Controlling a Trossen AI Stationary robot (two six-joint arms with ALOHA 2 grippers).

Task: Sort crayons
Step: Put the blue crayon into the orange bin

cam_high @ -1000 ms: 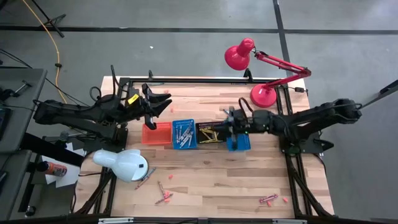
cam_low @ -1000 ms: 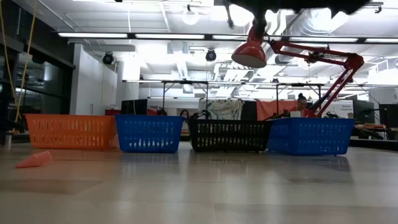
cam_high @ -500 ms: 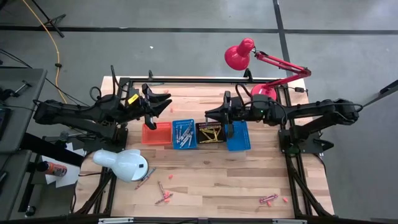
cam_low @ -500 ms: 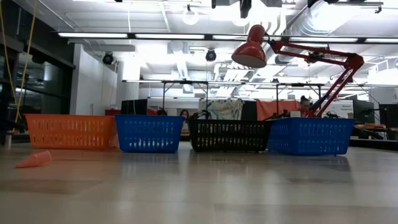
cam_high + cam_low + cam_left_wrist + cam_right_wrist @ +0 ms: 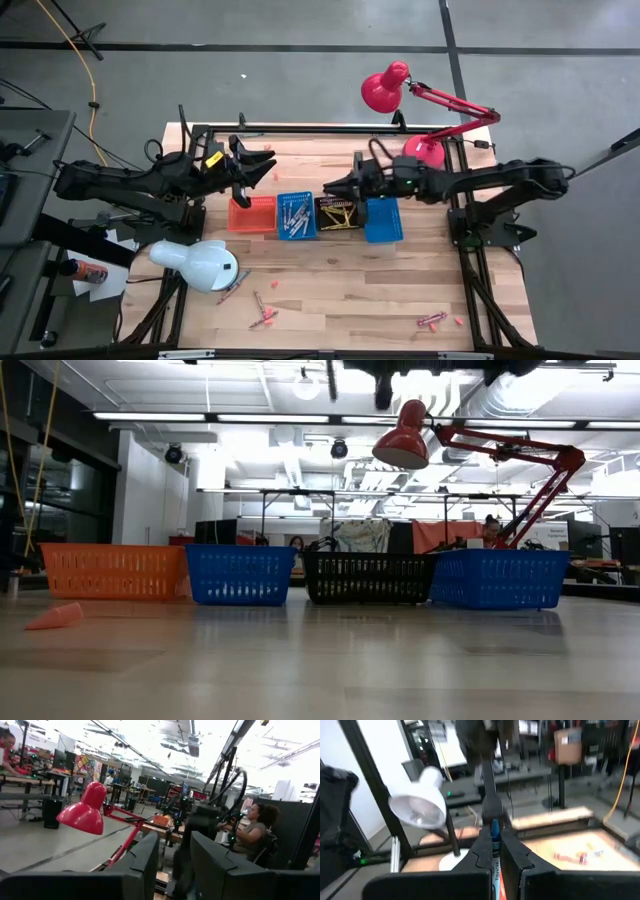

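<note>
The right gripper (image 5: 330,187) hangs above the black basket (image 5: 337,213), fingers pressed together on a blue crayon (image 5: 494,832) that stands up between them in the right wrist view; raised and level like this, it seems to be carrying the crayon over the row of baskets toward the one meant for that colour, probably one of the two blue ones, though which cannot be told. The baskets sit side by side across the middle of the table (image 5: 330,300), orange basket (image 5: 251,214), blue basket (image 5: 296,215), black one, then a second blue basket (image 5: 383,219), presumably so each colour has its own bin. Grey sticks lie in the first blue basket and yellow ones in the black. The left gripper (image 5: 262,163) waits near the far left edge of the table, behind the orange basket, fingers apart with nothing between them (its wrist view looks out into the room, where a seated person shows). Loose crayons are scattered on the near part of the table: pink crayons (image 5: 264,318) near the white lamp (image 5: 196,264) and red crayons (image 5: 432,320) toward the right corner. Much is hard to read: the low view cuts off both arms at the top, only a short stretch of the held crayon shows, and the contents of the orange and second blue baskets cannot be made out.
</note>
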